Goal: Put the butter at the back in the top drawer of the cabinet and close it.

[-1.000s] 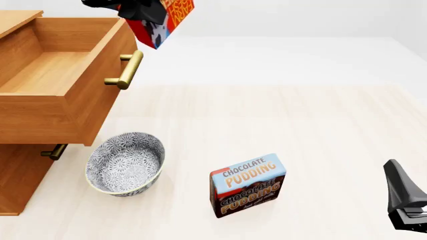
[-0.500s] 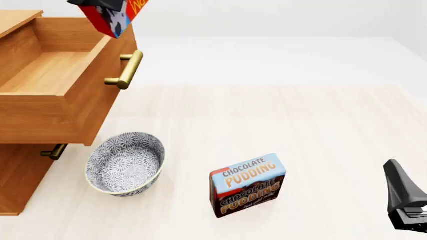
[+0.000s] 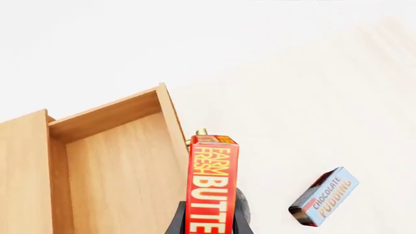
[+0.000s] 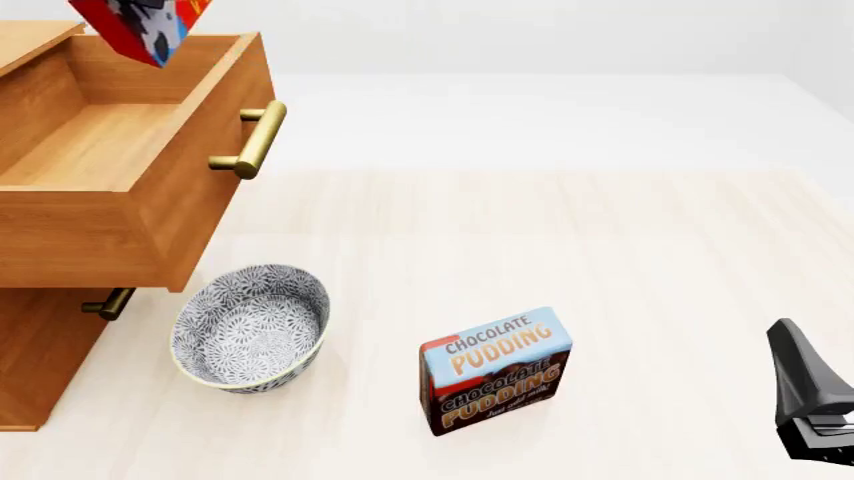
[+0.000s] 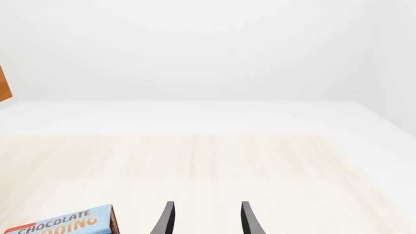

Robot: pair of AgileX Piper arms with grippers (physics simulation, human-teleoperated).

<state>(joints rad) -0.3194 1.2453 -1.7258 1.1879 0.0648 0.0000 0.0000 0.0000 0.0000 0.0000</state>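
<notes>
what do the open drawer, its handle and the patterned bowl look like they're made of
The drawer looks like warm brown wood with a matte finish; grain lines show on its panels. Its handle looks like brass: a golden bar with a soft sheen. The bowl looks like glazed ceramic, with a grey floral print and a dark grey rim, though a render leaves that open.

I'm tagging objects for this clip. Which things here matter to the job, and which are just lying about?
Part of the job:
red rectangular butter box, held in the left gripper
open top drawer
brown wooden cabinet

Just lying about:
patterned grey bowl
brown-and-blue Chocolate Pudding box
idle right gripper
</notes>
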